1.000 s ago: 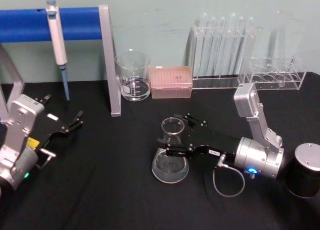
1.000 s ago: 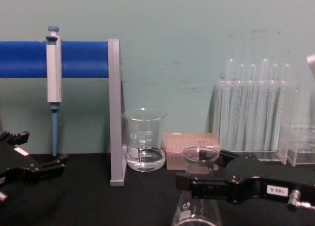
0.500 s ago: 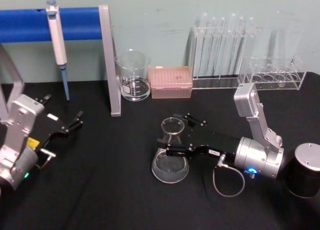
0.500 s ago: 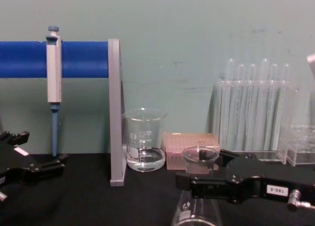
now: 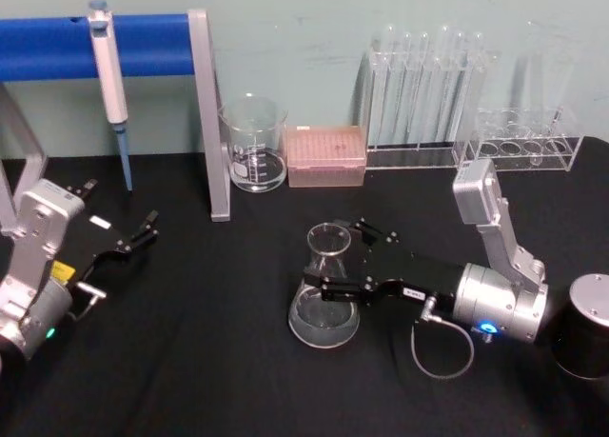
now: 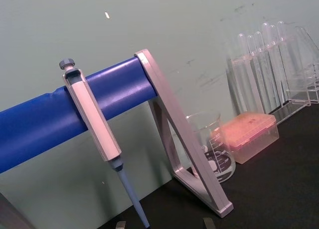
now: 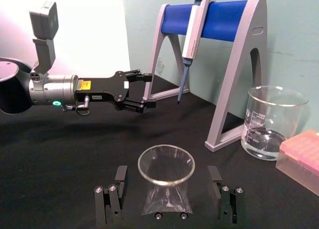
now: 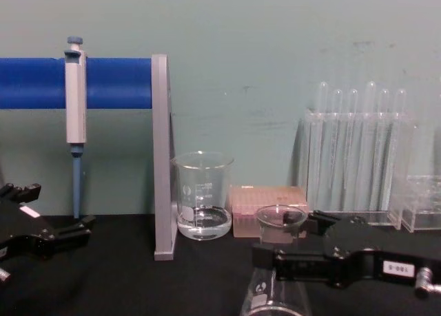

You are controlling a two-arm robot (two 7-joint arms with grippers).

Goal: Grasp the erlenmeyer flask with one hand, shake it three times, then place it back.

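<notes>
At mid-desk (image 5: 190, 361) the flask (image 5: 325, 289) stands upright, its neck between the spread fingers of my right pincer (image 5: 344, 262), now drawing back to the right. Closing off-centre could tip it, or thin glass could slip. My left pincer (image 5: 133, 239) idles, released, far left.

- Right gripper (image 5: 338, 263): arm extended low over the table from the right, wrist level, fingers spread apart.
- Left gripper (image 5: 143, 229): parked far left, fingers apart.
</notes>
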